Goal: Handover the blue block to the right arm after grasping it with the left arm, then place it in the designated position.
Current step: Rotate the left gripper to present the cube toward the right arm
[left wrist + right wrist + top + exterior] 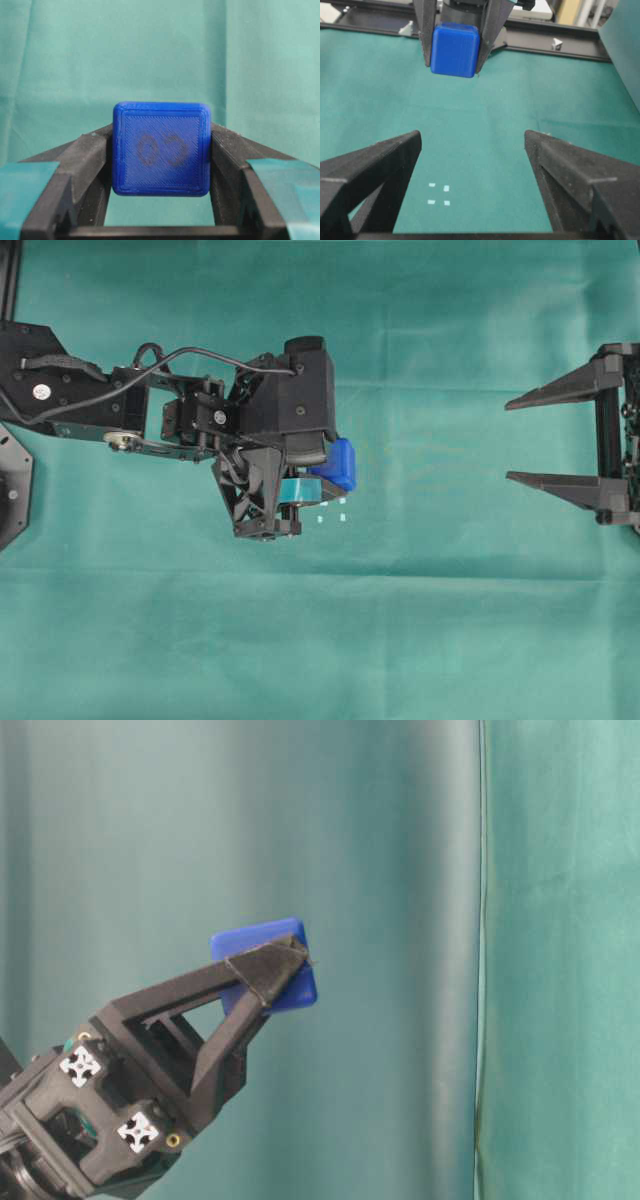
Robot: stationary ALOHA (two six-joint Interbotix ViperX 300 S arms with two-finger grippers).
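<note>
Just above the square of four tiny white marks (330, 510), held the small bright blue plastic cube with the faint dark ring and backward C aloft in the left arm's black, teal-taped tool (455, 62). Pinched it on two opposite side faces, with the marked face turned back toward the left wrist view. Left the cube's top, bottom and far face bare, as seen from the right wrist view.

Well to the right of the white-marked square, had the right arm's plain black tool (510, 440) spread wide and empty, pointed toward the cube but far short of it. Saw only open green cloth over the bench (450, 640) between that tool and the marks.

Judged the handover as the step in hand, with grasping done and the pass not yet begun.

To do it well, needed probably to:
- bring the right tool in level with the cube, well clear of the marks;
- turn its wrist so its fingers closed on the bare top and bottom faces, crosswise to the teal-taped fingers;
- stop with fingertips short of the left fingers;
- close fully before loosening the left pinch.

Reckoned the cube small and smooth, so likely to slip or twist if released early.
</note>
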